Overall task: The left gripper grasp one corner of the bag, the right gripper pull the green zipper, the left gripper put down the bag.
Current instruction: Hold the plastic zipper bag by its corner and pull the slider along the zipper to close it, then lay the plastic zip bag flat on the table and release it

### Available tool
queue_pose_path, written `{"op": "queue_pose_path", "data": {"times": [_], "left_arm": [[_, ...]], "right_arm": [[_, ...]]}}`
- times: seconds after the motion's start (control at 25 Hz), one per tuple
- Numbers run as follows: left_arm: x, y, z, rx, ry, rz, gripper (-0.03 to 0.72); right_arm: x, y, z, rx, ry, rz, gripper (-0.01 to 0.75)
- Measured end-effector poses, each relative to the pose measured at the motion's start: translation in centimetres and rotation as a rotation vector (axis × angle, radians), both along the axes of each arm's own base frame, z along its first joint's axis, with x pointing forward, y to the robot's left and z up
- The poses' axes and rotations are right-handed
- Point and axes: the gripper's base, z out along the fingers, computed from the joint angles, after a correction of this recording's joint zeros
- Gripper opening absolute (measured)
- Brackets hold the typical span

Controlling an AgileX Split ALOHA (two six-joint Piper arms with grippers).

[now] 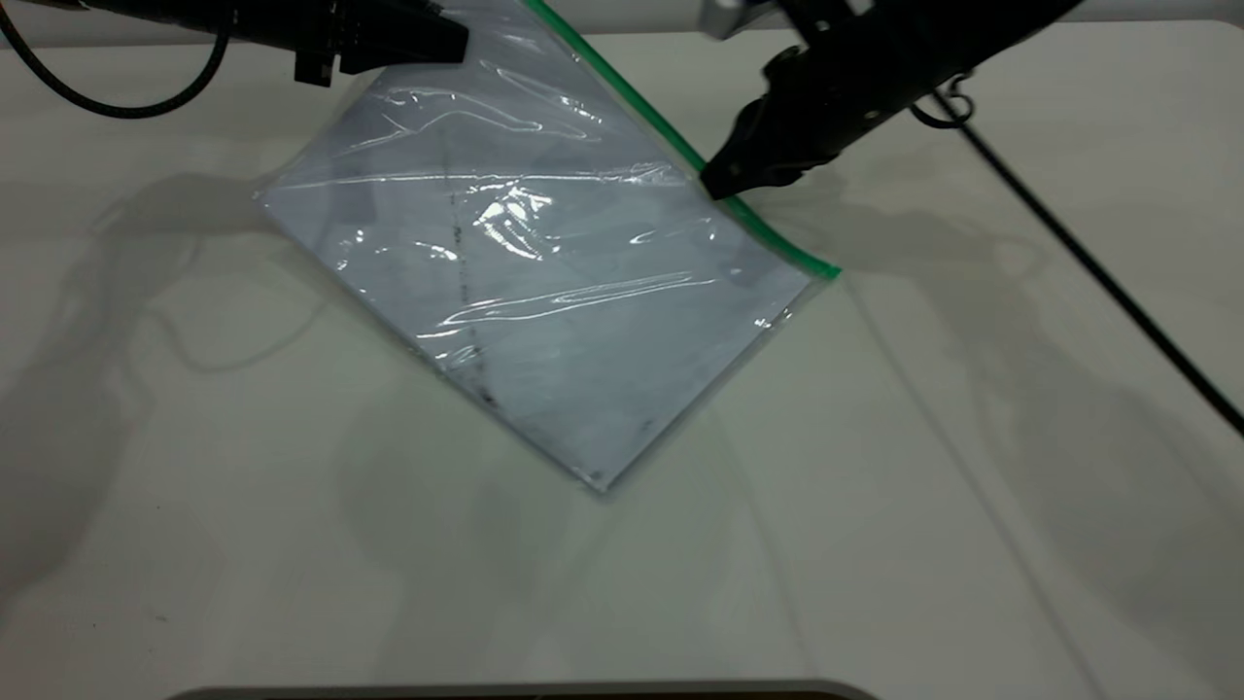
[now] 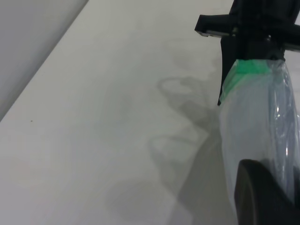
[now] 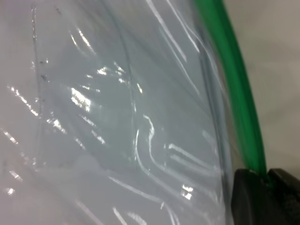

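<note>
The bag [image 1: 525,282] is a clear pouch with white paper inside; it hangs tilted above the white table [image 1: 243,544], its lowest corner toward the front. My left gripper [image 1: 442,44] is shut on the corner of the bag at the top, below the end of the green zipper [image 1: 646,107]. My right gripper [image 1: 717,185] is shut on the zipper partway along it. The right wrist view shows the zipper [image 3: 234,79] running between my gripper's closed fingertips [image 3: 267,180]. The left wrist view shows one finger [image 2: 262,197] against the bag [image 2: 255,126], with the right gripper [image 2: 253,33] farther off.
The right arm's thin black cable [image 1: 1098,272] runs diagonally across the table's right side. The left arm's cable [image 1: 97,102] loops at the top left. A dark rounded edge [image 1: 525,690] lies along the table's front.
</note>
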Motion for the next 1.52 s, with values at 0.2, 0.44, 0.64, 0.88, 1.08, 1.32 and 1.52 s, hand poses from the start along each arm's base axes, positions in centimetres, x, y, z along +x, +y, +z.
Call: {"op": "queue_pose_path", "data": {"times": [0.2, 0.44, 0.64, 0.88, 1.08, 1.32, 1.52], "left_arm": [[0.0, 0.0, 0.1, -0.006, 0.0, 0.0, 0.053], [0.1, 0.5, 0.2, -0.016, -0.001, 0.013, 0.053], [0.0, 0.4, 0.2, -0.017, 0.008, 0.01, 0.053], [-0.3, 1.0, -0.3, 0.056, 0.091, -0.003, 0.053], [-1.0, 1.0, -1.4, 0.167, 0.231, -0.016, 0.053], [-2.1, -2.9, -3.5, 0.195, 0.419, -0.036, 0.056], [-3.3, -7.0, -3.9, 0.235, 0.584, -0.037, 0.144]], "right_arm": [[-0.5, -3.0, -0.3, 0.017, 0.137, 0.032, 0.036], [-1.5, -5.9, -1.2, -0.071, 0.278, 0.069, 0.036], [-2.0, -5.9, -1.2, -0.057, 0.346, 0.067, 0.04], [-1.8, -6.0, -0.4, -0.056, 0.334, 0.061, 0.141], [-0.9, -6.2, 3.5, -0.044, 0.257, 0.052, 0.374], [-1.2, -5.0, 12.4, 0.113, 0.206, 0.092, 0.491], [-3.1, -4.4, 19.4, 0.215, 0.259, 0.136, 0.482]]}}
